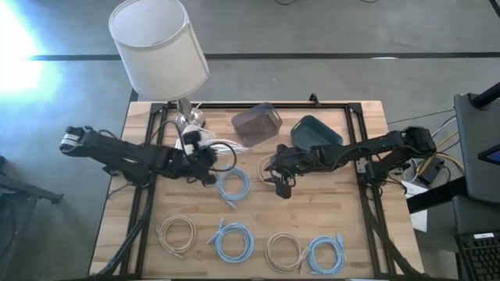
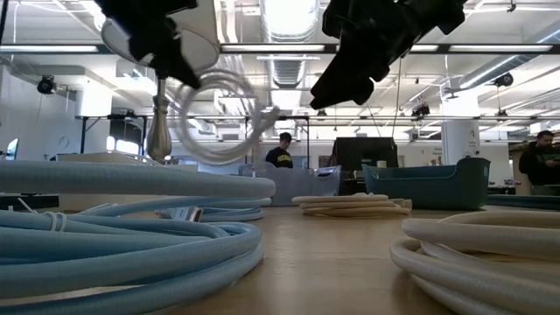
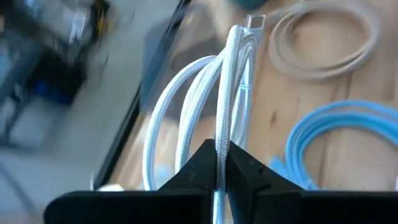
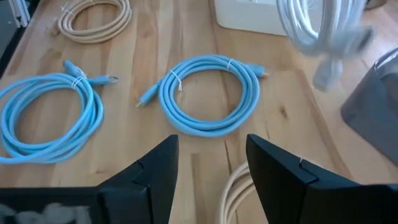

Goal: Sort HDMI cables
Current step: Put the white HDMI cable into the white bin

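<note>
My left gripper [image 1: 207, 162] is shut on a white HDMI cable coil [image 2: 223, 114], which is up in the air near the lamp base. My right gripper [image 4: 208, 165] is open and hovers over the table's middle, just above a beige coil [image 1: 273, 164], touching nothing. Other coils lie flat on the wood: a light blue one [image 1: 233, 185] between the grippers, and along the near edge a beige one [image 1: 176, 232], a blue one [image 1: 233, 240], another beige one [image 1: 283, 251] and another blue one [image 1: 326, 254]. My left gripper pinches the white coil's bundled strands [image 3: 221, 146] between its two fingers, which lie across the strands. The fingers reach in slanting well downward from the table's left. The coil is lifted clear of the table and stands on edge beyond the fingers, with a plug [image 3: 255, 22] at its far end.
A lamp with a white shade [image 1: 160, 47] stands at the far left, its base [image 1: 187, 121] close to my left gripper. A dark translucent bin [image 1: 256, 123] and a teal bin [image 1: 316, 133] sit along the far edge. People show in the room beyond.
</note>
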Controlling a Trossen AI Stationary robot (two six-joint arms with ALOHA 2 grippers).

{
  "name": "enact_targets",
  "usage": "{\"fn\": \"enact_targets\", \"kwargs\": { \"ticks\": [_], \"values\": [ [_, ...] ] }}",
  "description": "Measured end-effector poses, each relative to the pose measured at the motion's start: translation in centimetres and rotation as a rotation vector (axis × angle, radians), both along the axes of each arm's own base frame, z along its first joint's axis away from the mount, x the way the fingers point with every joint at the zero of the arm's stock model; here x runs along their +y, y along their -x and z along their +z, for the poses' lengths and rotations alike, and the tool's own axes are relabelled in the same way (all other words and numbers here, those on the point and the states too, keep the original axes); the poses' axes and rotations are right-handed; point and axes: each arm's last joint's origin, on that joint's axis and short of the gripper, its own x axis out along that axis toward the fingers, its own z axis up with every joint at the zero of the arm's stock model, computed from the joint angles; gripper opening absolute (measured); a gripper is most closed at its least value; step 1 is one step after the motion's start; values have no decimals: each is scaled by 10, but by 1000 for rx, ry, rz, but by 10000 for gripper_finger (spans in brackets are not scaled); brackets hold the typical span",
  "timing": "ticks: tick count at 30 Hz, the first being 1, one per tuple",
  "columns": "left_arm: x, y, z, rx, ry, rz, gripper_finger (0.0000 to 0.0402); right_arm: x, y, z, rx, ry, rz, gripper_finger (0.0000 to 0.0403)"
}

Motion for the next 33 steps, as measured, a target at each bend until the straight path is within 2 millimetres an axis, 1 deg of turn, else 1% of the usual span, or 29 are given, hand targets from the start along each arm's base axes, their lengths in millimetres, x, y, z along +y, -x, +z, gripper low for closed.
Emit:
{"fn": "enact_targets", "kwargs": {
  "ticks": [6, 12, 16, 20, 27, 33],
  "values": [
    [7, 33, 2, -7, 136, 202, 24, 0, 0, 0, -1, 45, 36, 185],
    [10, 49, 12, -93, 202, 298, 24, 0, 0, 0, -2, 84, 67, 181],
    [14, 66, 20, -96, 217, 405, 23, 0, 0, 0, -3, 94, 76, 181],
    [16, 80, 19, -73, 290, 514, 26, 0, 0, 0, -3, 117, 94, 183],
    [13, 82, 15, -19, 418, 526, 27, 0, 0, 0, -4, 134, 107, 185],
    [13, 81, 5, -13, 426, 549, 27, 0, 0, 0, -6, 134, 107, 182]
  ]
}}
